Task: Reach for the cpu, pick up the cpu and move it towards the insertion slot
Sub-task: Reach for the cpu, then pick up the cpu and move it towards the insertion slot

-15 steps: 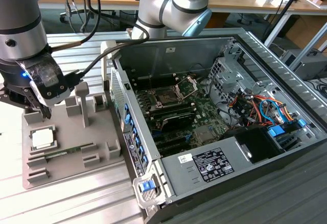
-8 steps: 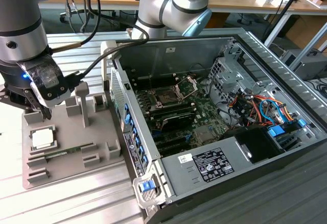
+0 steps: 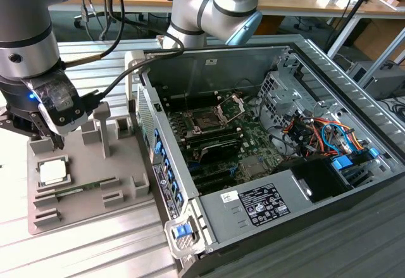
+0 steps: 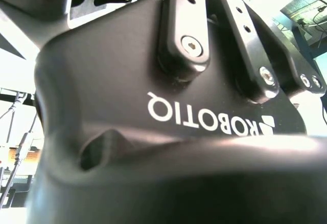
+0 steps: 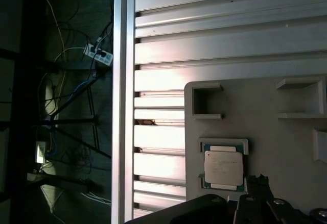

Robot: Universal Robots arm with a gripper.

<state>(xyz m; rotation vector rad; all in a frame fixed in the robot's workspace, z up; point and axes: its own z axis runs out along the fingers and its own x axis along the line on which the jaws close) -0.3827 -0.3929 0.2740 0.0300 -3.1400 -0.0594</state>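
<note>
Gripper [image 3: 50,140] hovers just above the cpu [image 3: 52,171] lying on a grey holder tray [image 3: 88,218] (open or closed, I cannot tell), well apart from the insertion slot [image 3: 207,123].

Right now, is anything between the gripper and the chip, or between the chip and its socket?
Nothing visible separates the gripper from the cpu just below it. Between cpu and insertion slot rises the computer case's side wall.

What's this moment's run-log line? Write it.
phase: reach | gripper: close above cpu | cpu: lying in grey holder, not lifted | insertion slot: inside open computer case
</note>
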